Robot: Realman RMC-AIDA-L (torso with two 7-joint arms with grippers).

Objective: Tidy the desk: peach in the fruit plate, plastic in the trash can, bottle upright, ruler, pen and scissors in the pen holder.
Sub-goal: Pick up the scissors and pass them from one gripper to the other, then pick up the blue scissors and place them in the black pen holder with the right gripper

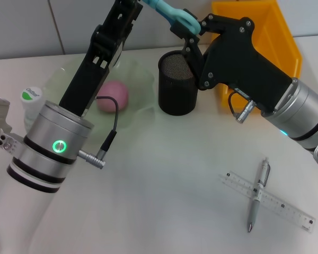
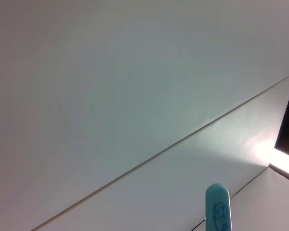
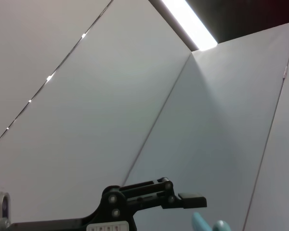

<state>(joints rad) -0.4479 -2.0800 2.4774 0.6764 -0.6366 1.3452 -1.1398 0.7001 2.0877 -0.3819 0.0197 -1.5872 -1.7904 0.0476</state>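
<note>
The teal scissors (image 1: 174, 15) hang in the air at the top of the head view, above and just behind the black mesh pen holder (image 1: 176, 84). My left gripper (image 1: 138, 6) reaches up and is open at their blade end, whose teal tip (image 2: 216, 208) shows in the left wrist view. My right gripper (image 1: 191, 36) is at the handle loops (image 3: 208, 224). The pink peach (image 1: 113, 96) lies in the pale green fruit plate (image 1: 140, 79). A pen (image 1: 258, 193) lies across a clear ruler (image 1: 270, 202) at the front right. The white bottle (image 1: 32, 98) stands at the far left.
A yellow bin (image 1: 265, 37) stands behind my right arm at the back right. My left arm crosses over the fruit plate. The left gripper's black linkage (image 3: 149, 202) shows in the right wrist view against a white wall.
</note>
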